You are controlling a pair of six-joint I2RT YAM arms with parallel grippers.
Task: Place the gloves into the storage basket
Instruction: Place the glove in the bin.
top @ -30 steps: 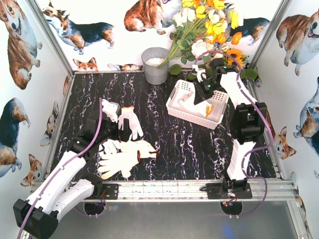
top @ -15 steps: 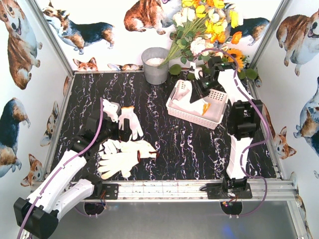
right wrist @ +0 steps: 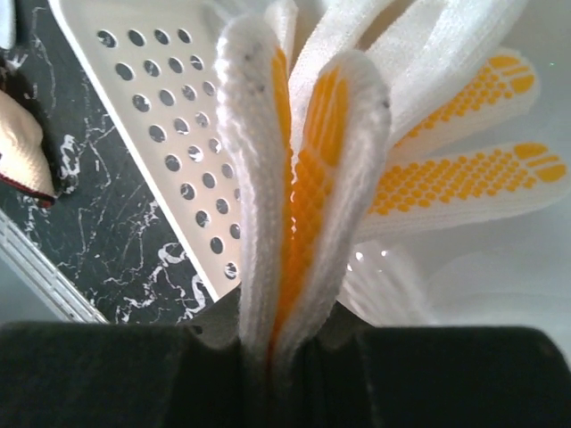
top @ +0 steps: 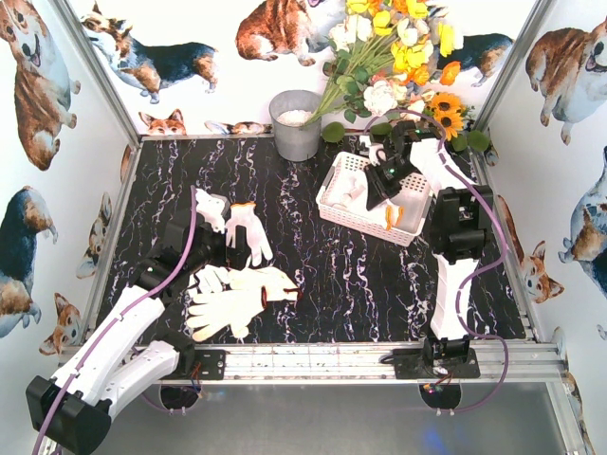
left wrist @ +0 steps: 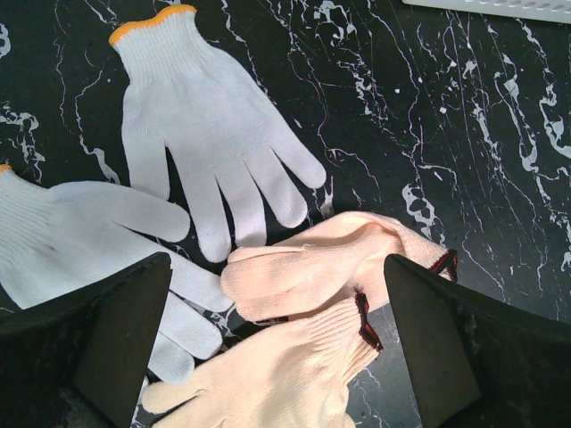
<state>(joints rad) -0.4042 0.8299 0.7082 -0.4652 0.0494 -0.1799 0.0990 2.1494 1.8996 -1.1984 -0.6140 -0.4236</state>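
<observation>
Several gloves lie at the front left of the table: a white glove [top: 250, 227] with an orange cuff, another white one [top: 210, 208], and two cream gloves [top: 248, 282] [top: 220, 313]. My left gripper [top: 230, 254] hovers open above them. In the left wrist view its jaws [left wrist: 281, 352] straddle the cream gloves [left wrist: 321, 267] without touching, with the white glove [left wrist: 201, 125] beyond. My right gripper [top: 384, 185] is shut on a white glove with yellow-orange dotted palm [right wrist: 299, 178], which hangs over the white storage basket [top: 343, 210]. The basket's perforated wall [right wrist: 147, 107] shows below.
A grey metal bucket [top: 296, 123] stands at the back centre. A bunch of yellow and white flowers [top: 398, 52] leans over the back right, just behind the basket. Corgi-print walls close in the table on three sides.
My right arm has shifted slightly left and dropped a little over the basket with the dotted glove still pinched. The left arm and the gloves on the table have not moved.
</observation>
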